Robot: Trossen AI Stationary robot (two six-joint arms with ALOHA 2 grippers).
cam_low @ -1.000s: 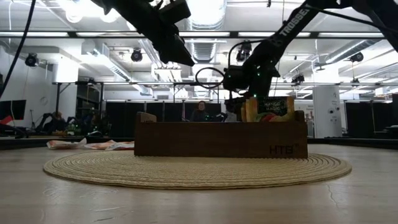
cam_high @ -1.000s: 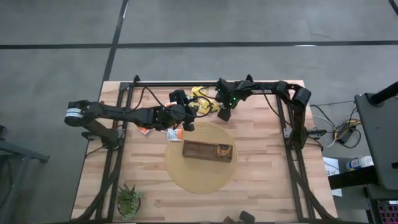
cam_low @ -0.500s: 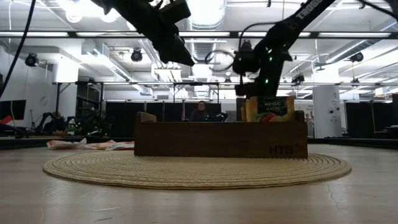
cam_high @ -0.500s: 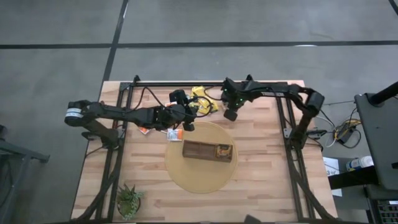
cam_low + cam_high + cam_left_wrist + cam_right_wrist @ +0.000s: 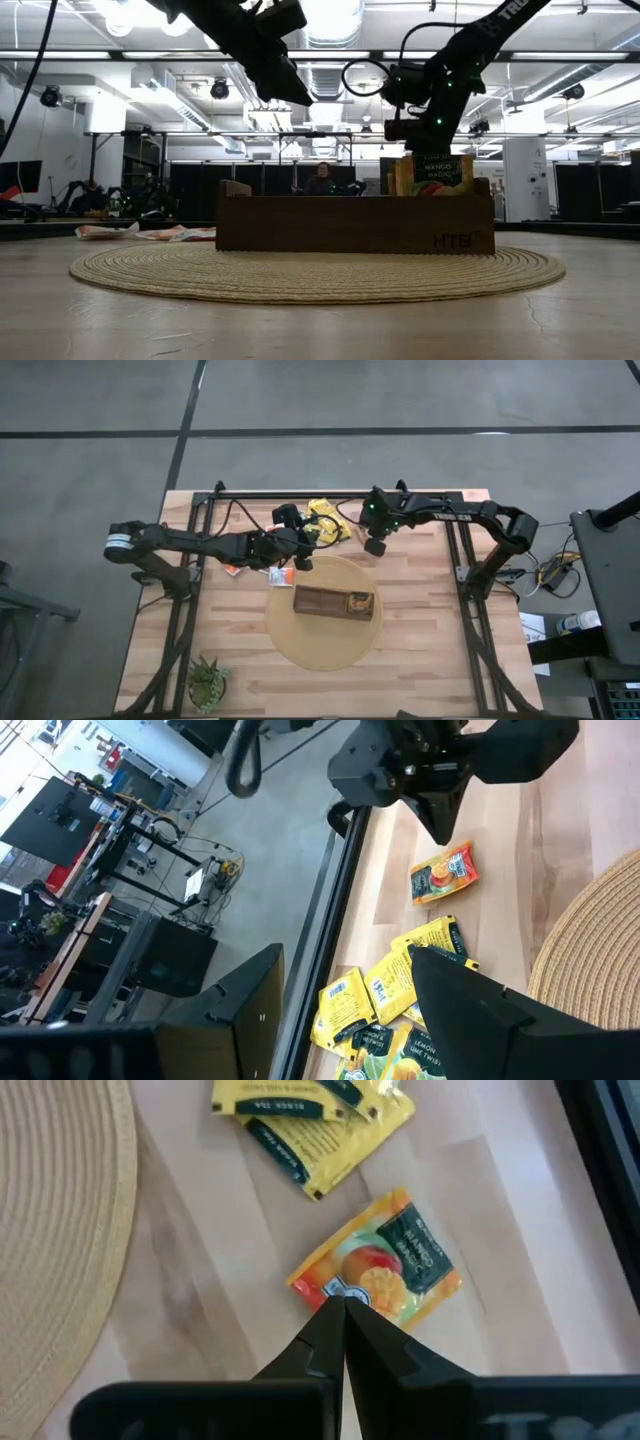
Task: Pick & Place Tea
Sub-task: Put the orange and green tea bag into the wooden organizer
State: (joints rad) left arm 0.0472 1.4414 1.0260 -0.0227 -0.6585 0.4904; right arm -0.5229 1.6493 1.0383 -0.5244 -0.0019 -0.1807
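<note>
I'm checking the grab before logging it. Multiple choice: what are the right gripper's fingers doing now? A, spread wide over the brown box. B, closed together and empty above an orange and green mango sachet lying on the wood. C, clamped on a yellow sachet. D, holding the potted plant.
B: in the right wrist view the right gripper has its fingers pressed together with nothing between them, and the mango sachet lies flat on the table beneath.

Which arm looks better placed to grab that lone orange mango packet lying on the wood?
Right. The right gripper hangs almost directly over the mango sachet, fingers shut, so it likely need only open and come down. The left gripper, open, sits over the yellow sachets instead.
</note>
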